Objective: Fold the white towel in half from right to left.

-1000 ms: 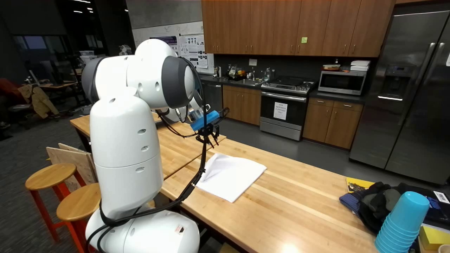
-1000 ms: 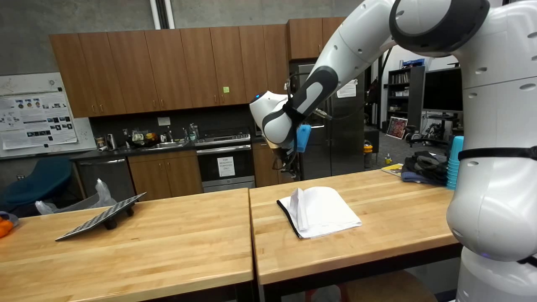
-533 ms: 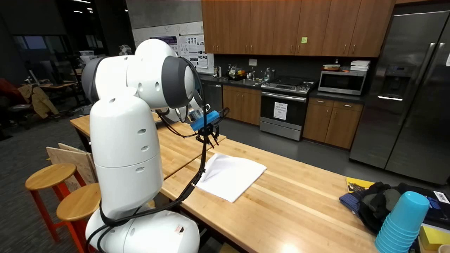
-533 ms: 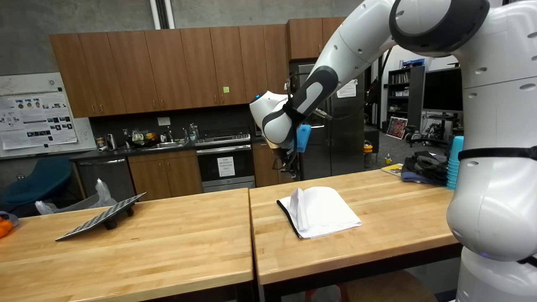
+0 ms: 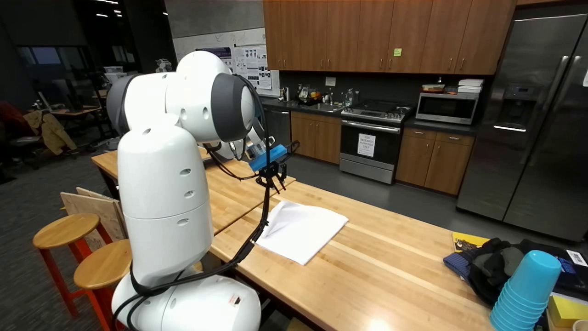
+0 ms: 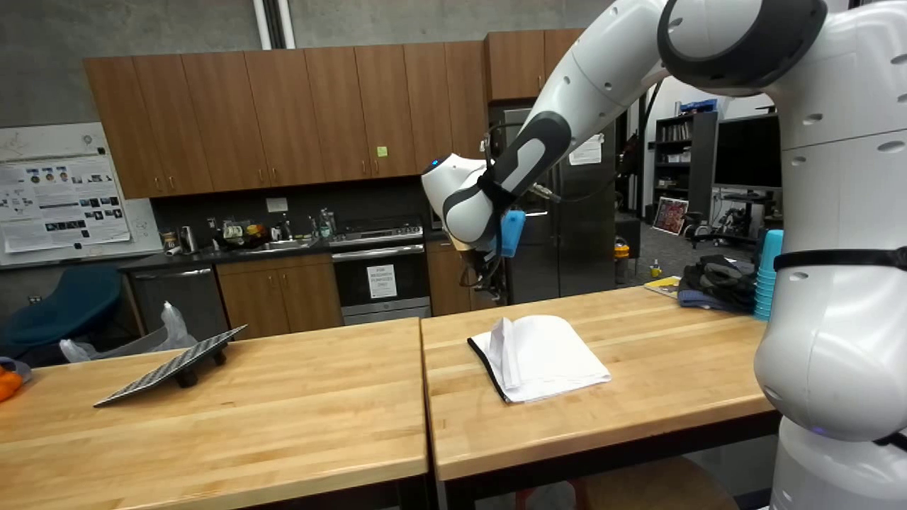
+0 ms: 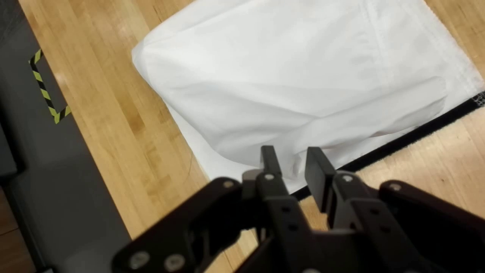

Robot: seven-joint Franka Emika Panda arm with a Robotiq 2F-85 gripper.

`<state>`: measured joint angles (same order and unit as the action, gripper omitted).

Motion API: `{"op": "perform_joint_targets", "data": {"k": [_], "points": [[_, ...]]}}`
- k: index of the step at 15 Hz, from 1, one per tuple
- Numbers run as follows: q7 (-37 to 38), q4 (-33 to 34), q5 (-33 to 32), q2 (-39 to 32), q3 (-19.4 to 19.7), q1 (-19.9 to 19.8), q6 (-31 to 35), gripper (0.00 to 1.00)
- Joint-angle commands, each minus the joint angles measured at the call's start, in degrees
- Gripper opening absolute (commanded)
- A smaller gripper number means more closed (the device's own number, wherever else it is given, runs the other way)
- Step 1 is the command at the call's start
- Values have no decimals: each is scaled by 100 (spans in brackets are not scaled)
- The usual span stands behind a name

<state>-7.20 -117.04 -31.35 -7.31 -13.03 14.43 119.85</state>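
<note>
Wrist view, wooden table (image 7: 113,94): it is spreading beneath the white towel (image 7: 273,57), its edge slanting past dark floor (image 7: 75,212) where striped tape (image 7: 45,93) is showing.
Black gripper (image 7: 292,161): its fingertips are standing apart above the towel, covering part of one corner from the camera.
Towel surface: doubled over and wrinkled, the cloth is showing a narrow flap curling beside a black strip (image 7: 409,136) along one edge.
Black cable (image 5: 266,209), in an exterior view: it is hanging across the towel's left side, with the white robot arm (image 5: 165,184) towering in the foreground.
Blue cups (image 5: 523,294): stacked, they are standing beside dark clothing (image 5: 494,269) on the same table, well apart from the towel (image 5: 308,230).
Towel below the gripper: it is lying on the table, its layers bulging upward at the end nearest the fingers.
Checkered panel (image 6: 177,362), in an exterior view: it is slanting on a neighbouring table (image 6: 283,425), a plastic bag (image 6: 176,327) slumping beyond it.
White towel (image 6: 556,361), same view: it is lying near the seam (image 6: 426,382) between the tables, its flap standing up as a ridge, black strip facing the seam.
</note>
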Motion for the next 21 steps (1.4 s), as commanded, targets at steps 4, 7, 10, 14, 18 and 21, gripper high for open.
{"op": "perform_joint_targets", "data": {"k": [4, 7, 10, 14, 18, 21], "points": [[-4, 12, 6, -3, 11, 15, -12, 27], [-4, 12, 6, -3, 12, 15, -13, 27], [-4, 12, 6, -3, 12, 15, -13, 27], [144, 170, 78, -143, -3, 44, -20, 58], [892, 497, 443, -432, 30, 81, -40, 83], [1353, 742, 1068, -658, 57, 51, 44, 100]]}}
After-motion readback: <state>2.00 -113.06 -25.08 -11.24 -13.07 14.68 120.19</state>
